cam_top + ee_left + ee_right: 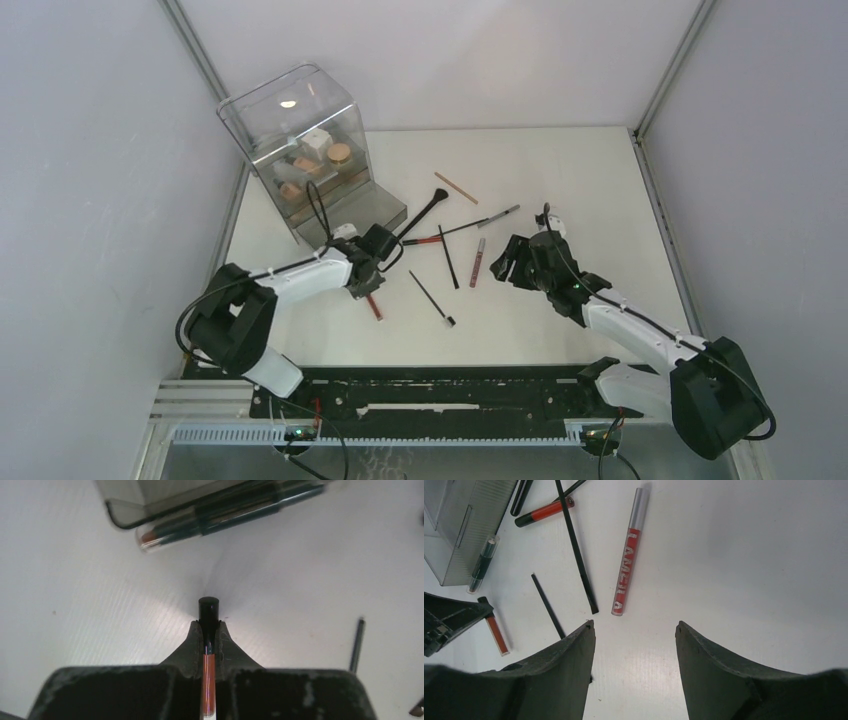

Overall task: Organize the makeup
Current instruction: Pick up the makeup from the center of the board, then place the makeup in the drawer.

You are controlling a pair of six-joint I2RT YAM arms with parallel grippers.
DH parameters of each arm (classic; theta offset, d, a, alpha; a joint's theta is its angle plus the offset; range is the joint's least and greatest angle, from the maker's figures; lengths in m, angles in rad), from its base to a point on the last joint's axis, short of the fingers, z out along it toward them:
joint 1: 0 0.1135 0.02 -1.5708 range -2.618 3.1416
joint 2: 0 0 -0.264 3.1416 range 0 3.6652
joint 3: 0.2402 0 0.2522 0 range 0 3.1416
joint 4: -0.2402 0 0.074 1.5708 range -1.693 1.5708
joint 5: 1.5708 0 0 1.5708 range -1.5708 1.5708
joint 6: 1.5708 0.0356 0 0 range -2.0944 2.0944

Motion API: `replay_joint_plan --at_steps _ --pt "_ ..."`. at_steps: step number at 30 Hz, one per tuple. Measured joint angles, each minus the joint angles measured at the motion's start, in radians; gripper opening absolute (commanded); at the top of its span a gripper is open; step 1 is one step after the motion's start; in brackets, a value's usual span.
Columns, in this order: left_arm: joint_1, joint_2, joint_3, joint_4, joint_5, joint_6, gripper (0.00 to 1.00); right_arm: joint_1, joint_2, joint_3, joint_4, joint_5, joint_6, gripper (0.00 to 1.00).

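My left gripper (209, 630) is shut on a red lip tube (209, 672); its black cap (209, 607) pokes out past the fingertips. From above, this gripper (368, 280) sits low on the table in front of the clear box, the tube (374, 306) trailing behind it. My right gripper (634, 625) stands open over bare table with nothing between its fingers. Just ahead of it lie a red lip tube with a silver cap (627, 565) and two thin black brushes (576, 550) (548, 607). More makeup lies mid-table: a big black brush (425, 212) and another red tube (425, 240).
The clear plastic box (300, 150) stands at the back left with compacts and a white cube inside. A dark pencil with a clear cap (215, 517) lies against the box's base. A tan stick (456, 187) and a grey pencil (497, 216) lie farther back.
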State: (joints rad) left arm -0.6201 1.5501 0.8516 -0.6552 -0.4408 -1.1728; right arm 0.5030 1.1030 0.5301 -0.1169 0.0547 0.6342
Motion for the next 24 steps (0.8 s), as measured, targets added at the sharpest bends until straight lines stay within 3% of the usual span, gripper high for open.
replay_joint_plan --at_steps 7,12,18,20,21,23,24 --pt "0.000 -0.062 0.103 0.076 -0.032 0.448 0.00 -0.006 -0.012 0.000 -0.007 0.001 -0.001 0.67" --pt "0.000 -0.066 0.275 0.084 -0.039 0.733 0.03 -0.010 -0.012 0.000 -0.006 -0.001 -0.001 0.67" --pt "0.037 0.055 0.481 0.116 -0.135 0.983 0.04 -0.011 -0.015 0.000 -0.010 0.000 -0.001 0.67" --pt "0.067 0.116 0.523 0.131 -0.157 1.033 0.18 -0.011 -0.026 -0.004 -0.014 0.001 -0.001 0.67" --pt "0.086 0.150 0.538 0.143 -0.168 1.059 0.39 -0.012 -0.037 -0.010 -0.016 0.004 -0.001 0.67" --pt "0.130 0.211 0.554 0.156 -0.193 1.104 0.60 -0.013 -0.068 -0.026 -0.023 0.010 -0.001 0.67" --pt "0.134 0.227 0.558 0.154 -0.202 1.109 0.65 -0.013 -0.079 -0.031 -0.026 0.013 -0.001 0.67"
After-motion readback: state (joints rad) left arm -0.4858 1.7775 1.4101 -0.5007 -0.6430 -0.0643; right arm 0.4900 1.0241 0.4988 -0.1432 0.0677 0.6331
